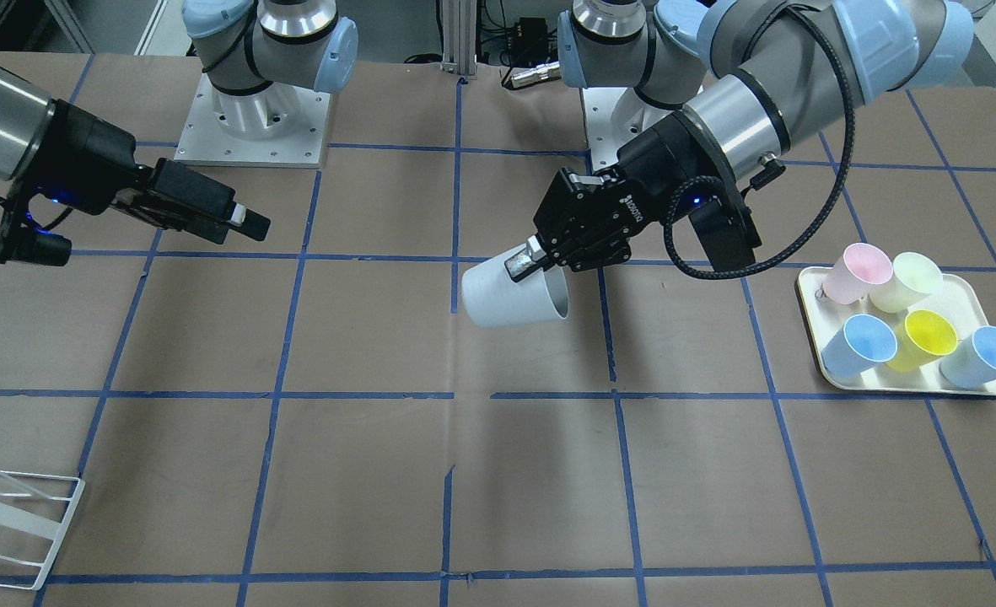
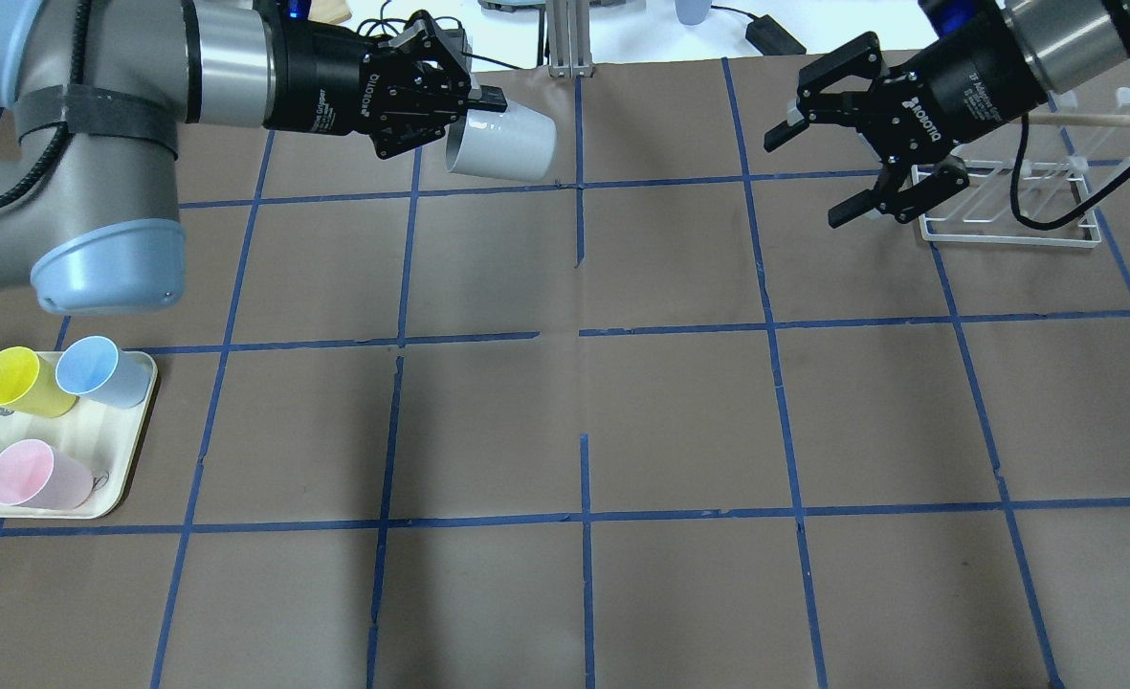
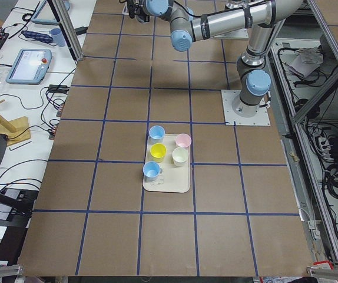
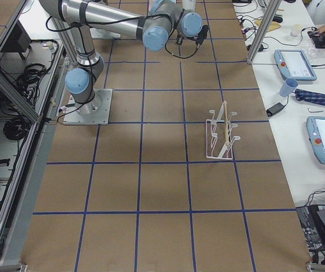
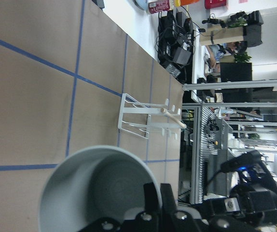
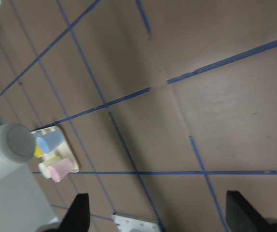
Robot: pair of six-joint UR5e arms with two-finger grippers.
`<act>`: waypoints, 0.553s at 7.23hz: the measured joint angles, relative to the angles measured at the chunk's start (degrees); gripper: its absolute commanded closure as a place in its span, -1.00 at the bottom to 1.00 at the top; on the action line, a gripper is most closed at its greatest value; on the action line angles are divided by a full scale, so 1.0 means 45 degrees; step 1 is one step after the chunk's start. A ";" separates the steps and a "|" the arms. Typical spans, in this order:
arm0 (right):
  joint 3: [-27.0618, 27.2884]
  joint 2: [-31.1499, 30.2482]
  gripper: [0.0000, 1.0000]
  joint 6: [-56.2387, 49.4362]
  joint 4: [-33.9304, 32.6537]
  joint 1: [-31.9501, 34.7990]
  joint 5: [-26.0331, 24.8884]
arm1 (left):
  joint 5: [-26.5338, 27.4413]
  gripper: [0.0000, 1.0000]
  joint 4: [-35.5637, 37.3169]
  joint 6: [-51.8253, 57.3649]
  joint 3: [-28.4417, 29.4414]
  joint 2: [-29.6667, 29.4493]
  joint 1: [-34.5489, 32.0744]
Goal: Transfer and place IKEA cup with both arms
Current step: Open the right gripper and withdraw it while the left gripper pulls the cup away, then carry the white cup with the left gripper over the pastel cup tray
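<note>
Looking down from behind the robot, I see the left gripper (image 2: 474, 100) pinching the rim of the IKEA cup (image 2: 502, 145); its 2 fingers are closed tight on the cup's edge; the cup is up in the air and tipped on its side; its open mouth faces back to the left arm and its flat bottom points at the right gripper (image 2: 813, 174); the cup hangs over the brown table (image 2: 679, 421), close to the middle blue tape line; the right gripper has its 2 fingers spread wide and holds nothing; it is well apart from the cup; a white wire rack (image 2: 1005, 206) sits on the table near the right gripper; over on the robot's left side a pale tray (image 2: 139, 421) lies flat on the table; 5 cups stand in it with their mouths up; 2 are light blue, 1 is yellow, 1 is pink and 1 is pale green; from the right wrist camera I can see the grey round bottom of the held cup.
</note>
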 measured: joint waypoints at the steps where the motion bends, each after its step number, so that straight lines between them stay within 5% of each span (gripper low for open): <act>1: -0.0081 -0.0351 -1.00 0.0464 -0.0249 0.0157 -0.1758 | 0.1352 0.96 -0.0440 0.0088 0.0019 0.0339 -0.0109; 4: -0.0106 -0.0992 -1.00 0.2246 -0.0491 0.2325 -0.7222 | 0.4857 0.94 -0.4430 0.2394 0.0530 0.1206 -0.0342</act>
